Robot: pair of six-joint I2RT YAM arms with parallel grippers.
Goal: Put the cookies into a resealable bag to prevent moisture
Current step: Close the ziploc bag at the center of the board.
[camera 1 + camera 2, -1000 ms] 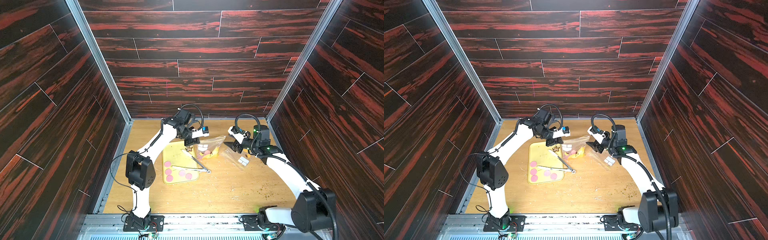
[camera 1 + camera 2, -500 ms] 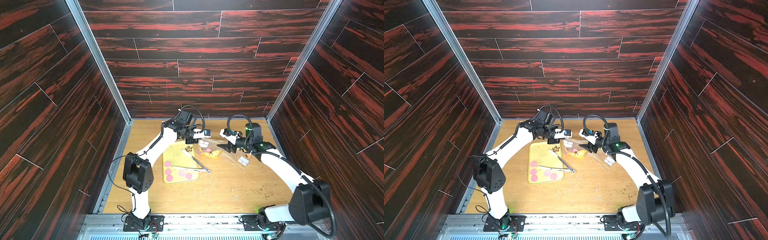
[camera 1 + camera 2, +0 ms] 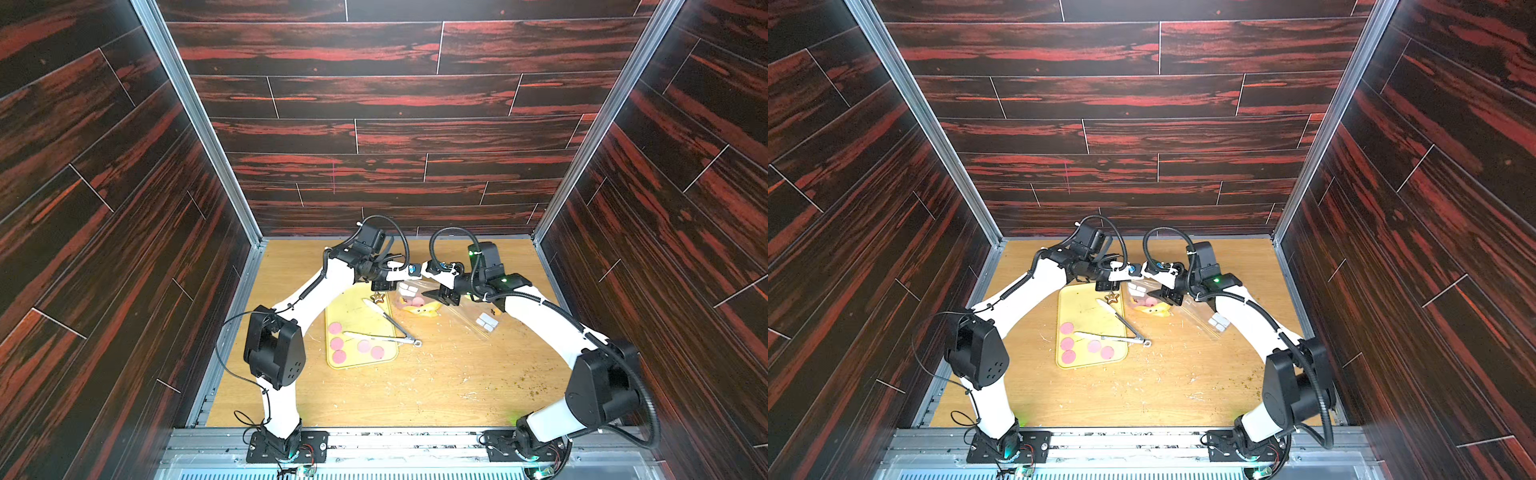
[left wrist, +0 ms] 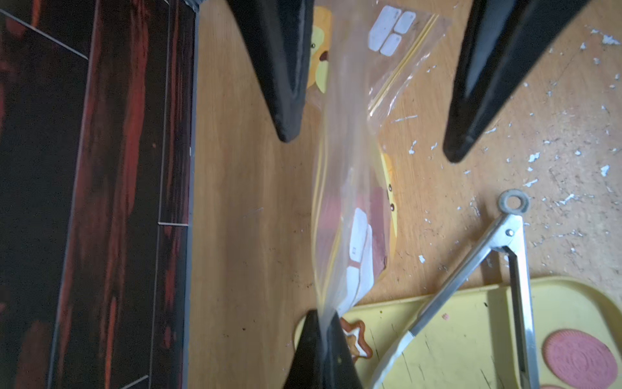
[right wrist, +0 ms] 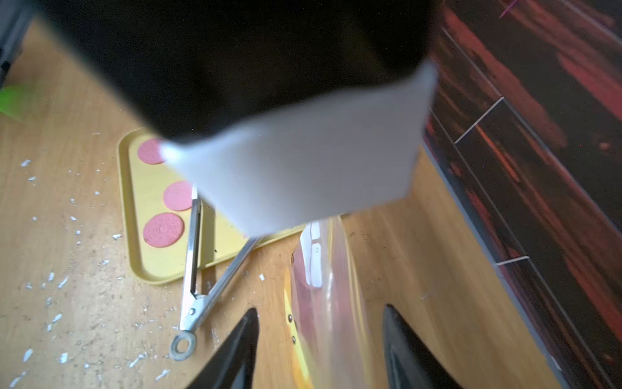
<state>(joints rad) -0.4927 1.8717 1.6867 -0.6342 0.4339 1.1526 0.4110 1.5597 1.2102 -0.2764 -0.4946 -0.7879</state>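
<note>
Desk: Where are the cookies (image 3: 336, 343)?
Photographer: Five on the yellow tray (image 3: 349, 311), at eight o'clock from the bag (image 4: 343, 188) in a top view.
Desk: Grippers?
Photographer: Left gripper (image 4: 323, 315) pinches the bag's edge; right gripper (image 5: 319, 308) spread, astride it.

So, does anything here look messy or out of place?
Yes: white flakes litter the wooden table, and the metal tongs lie askew, their tips on the yellow tray, the ringed end off its edge.
</note>
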